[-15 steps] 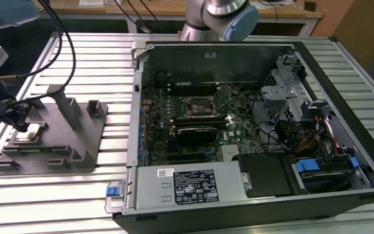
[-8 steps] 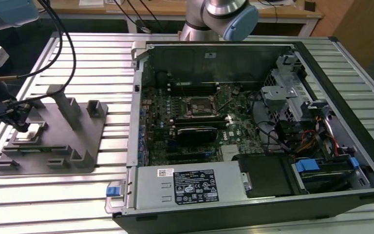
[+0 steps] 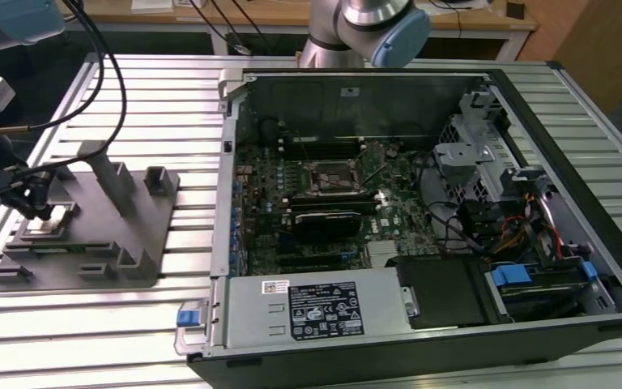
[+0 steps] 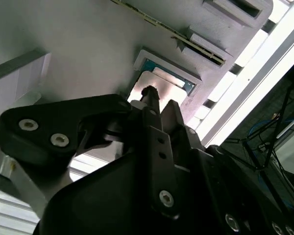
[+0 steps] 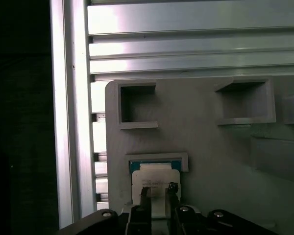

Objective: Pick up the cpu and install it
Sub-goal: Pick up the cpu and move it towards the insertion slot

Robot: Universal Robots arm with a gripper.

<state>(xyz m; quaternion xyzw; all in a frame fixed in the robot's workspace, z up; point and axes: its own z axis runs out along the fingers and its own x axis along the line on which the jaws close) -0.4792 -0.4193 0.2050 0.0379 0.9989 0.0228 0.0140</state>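
Note:
The cpu [image 5: 156, 177], a flat silver square with a thin pale rim, lies in a shallow pocket of the grey fixture plate [image 5: 206, 147]. In the exterior view, the cpu [image 3: 45, 230] is at the plate's left end, left of the open computer case. My gripper [image 5: 159, 190] hangs just above it. Its two thin fingers [image 5: 145, 193] stand a narrow gap apart over the silver top, with nothing between them. In the second wrist view, the gripper [image 4: 150, 94] points at the cpu [image 4: 161, 84]. The black socket frame [image 3: 327, 178] sits on the motherboard.
The grey fixture plate [image 3: 127, 235] carries upright blocks [image 3: 111, 174] and empty square pockets [image 5: 137, 105]. The slatted aluminium table [image 3: 74, 324] runs all around. The computer case [image 3: 419, 219] holds a drive cage, cables and a power supply [image 3: 311, 308]. Cables [image 3: 106, 73] hang above the fixture.

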